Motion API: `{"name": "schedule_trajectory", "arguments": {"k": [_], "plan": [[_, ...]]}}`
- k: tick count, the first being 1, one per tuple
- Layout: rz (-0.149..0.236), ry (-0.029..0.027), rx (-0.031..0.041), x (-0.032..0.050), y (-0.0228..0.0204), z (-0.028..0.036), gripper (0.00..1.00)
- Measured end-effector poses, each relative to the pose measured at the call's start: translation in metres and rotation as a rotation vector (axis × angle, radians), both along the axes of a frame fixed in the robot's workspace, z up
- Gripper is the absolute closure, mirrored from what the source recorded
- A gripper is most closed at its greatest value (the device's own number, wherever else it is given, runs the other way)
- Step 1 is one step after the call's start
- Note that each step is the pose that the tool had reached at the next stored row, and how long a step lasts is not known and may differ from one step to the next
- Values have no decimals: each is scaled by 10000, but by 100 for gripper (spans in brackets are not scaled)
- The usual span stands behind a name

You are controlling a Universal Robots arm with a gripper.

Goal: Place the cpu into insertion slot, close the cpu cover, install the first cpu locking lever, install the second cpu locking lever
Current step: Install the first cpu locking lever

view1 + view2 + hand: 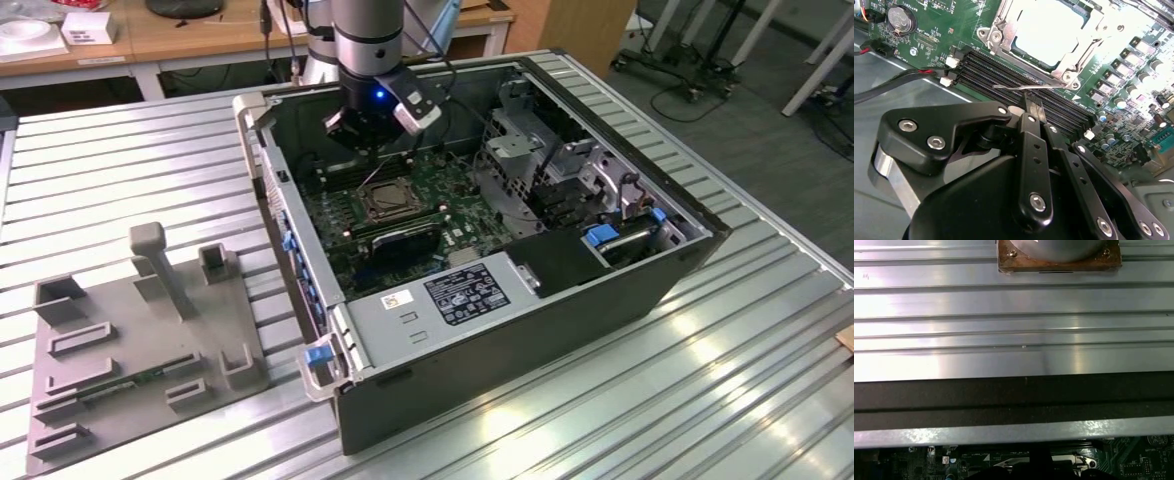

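Presently, the black end effector [1035, 107] is clenched, fingertips together, its tip touching a thin silvery locking lever [1014, 88] beside the long black memory slots [999, 70]. The pale silvery-tan square cpu [1046, 30] sits in the silver-rimmed square insertion slot [383, 196], under the thin silvery metal-frame cpu cover [1005, 19]. All of this lies inside the open black computer case [641, 290] on the ribbed aluminium tabletop [747, 380].

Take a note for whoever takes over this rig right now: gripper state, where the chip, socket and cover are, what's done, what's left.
Gripper: shut, fingertips at a thin metal lever beside the memory slots.
Chip: in the socket.
Cover: looks down over the chip.
Done: chip placed, cover apparently closed.
Left: both levers; I cannot tell if either is latched.
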State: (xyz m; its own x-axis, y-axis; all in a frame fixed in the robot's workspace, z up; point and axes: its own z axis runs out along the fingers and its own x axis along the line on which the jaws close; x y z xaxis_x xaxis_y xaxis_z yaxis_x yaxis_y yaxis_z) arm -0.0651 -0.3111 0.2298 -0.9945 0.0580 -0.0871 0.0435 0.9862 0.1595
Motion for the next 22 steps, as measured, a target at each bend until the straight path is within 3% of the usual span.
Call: {"name": "schedule_trajectory", "arguments": {"k": [17,22], "plan": [[-45,-1,27,60,-1,-18,89],[-588,-1,29,60,-1,-19,89]]}}
